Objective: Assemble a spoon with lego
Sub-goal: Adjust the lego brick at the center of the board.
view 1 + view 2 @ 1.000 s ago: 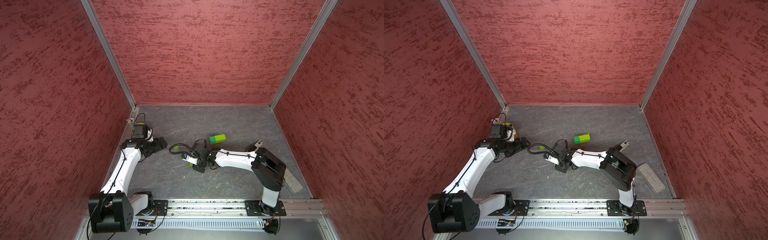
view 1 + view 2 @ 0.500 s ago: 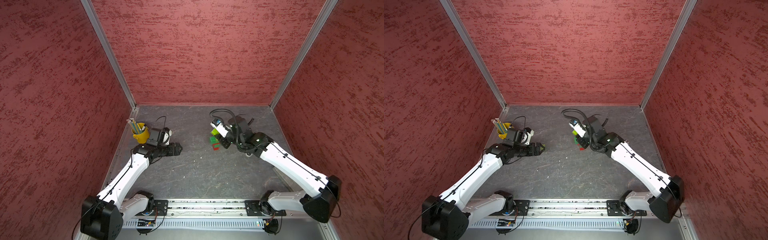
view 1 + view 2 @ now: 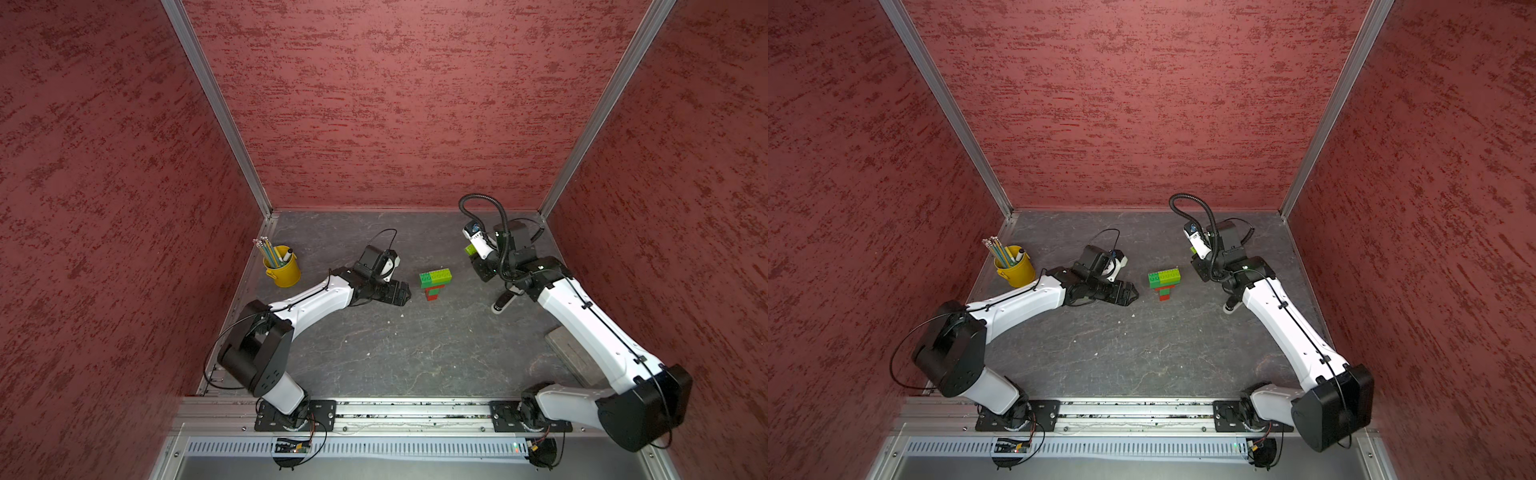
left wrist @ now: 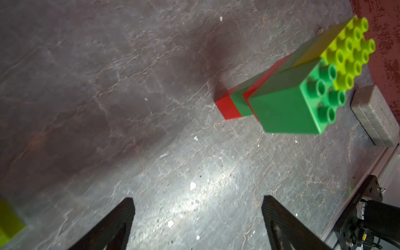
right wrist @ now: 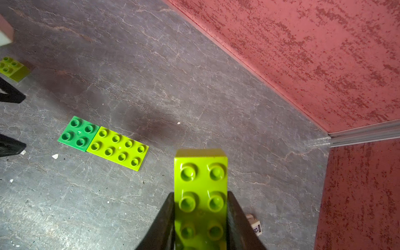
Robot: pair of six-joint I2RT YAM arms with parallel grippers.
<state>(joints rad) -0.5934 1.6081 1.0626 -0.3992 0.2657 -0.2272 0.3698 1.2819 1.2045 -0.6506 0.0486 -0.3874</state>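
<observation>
Part-built spoon [image 3: 434, 283] stands upright mid-surface [image 3: 415, 353]. Its stem runs red, green, then a wider red; on top a dark green square and a lime oblong sit side by side, studs up. A separate lime oblong brick [image 5: 200, 184] is clamped lengthwise in the right gripper [image 5: 200, 207], off the surface. A loose lime square brick [image 5: 13, 68] lies studs up, apart from the build.

- The left arm [image 3: 316, 299] reaches from its near base toward the middle of the worktop [image 3: 415, 353], its forearm low and nearly level.
- The left gripper [image 4: 197, 201] is low over the worktop, its fingers [image 4: 121, 216] spread wide with nothing between them.
- The right arm [image 3: 582, 320] stretches from its near right base to the far side, wrist raised.
- The right gripper [image 5: 200, 194] is clamped on a lime brick [image 5: 200, 173].
</observation>
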